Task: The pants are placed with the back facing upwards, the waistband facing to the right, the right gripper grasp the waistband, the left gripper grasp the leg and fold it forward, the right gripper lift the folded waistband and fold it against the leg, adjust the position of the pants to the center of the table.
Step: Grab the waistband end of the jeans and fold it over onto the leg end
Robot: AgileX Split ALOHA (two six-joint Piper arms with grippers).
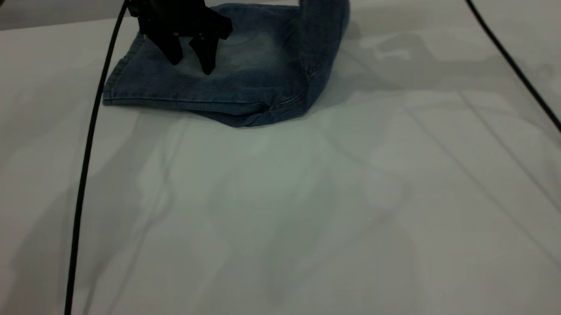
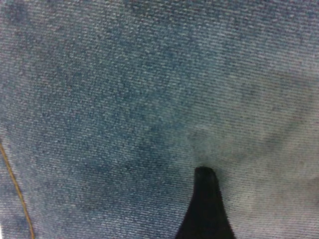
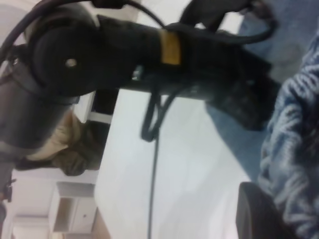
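- The left gripper, a black two-fingered pincer, stands over the far left part of the table with its fingers pointing down and spread apart; nothing is between them; the tips are on or just above the cloth, and I cannot tell which.
- In the left wrist view one dark fingertip shows against the weave, with a pale worn patch just beside it.
- Beneath that pincer lie the faded blue denim pants, folded double and flat on the table; the hemmed leg edge is to the left of the fingers.
- To the right of the pincer the pants' other end rises steeply from the table and runs out of the exterior view at the top.
- The right gripper is not in the exterior view; the right wrist view shows bunched denim against a dark finger, but I cannot tell the grip.
- The white table spreads wide in front; thin black cables cross it at either side.
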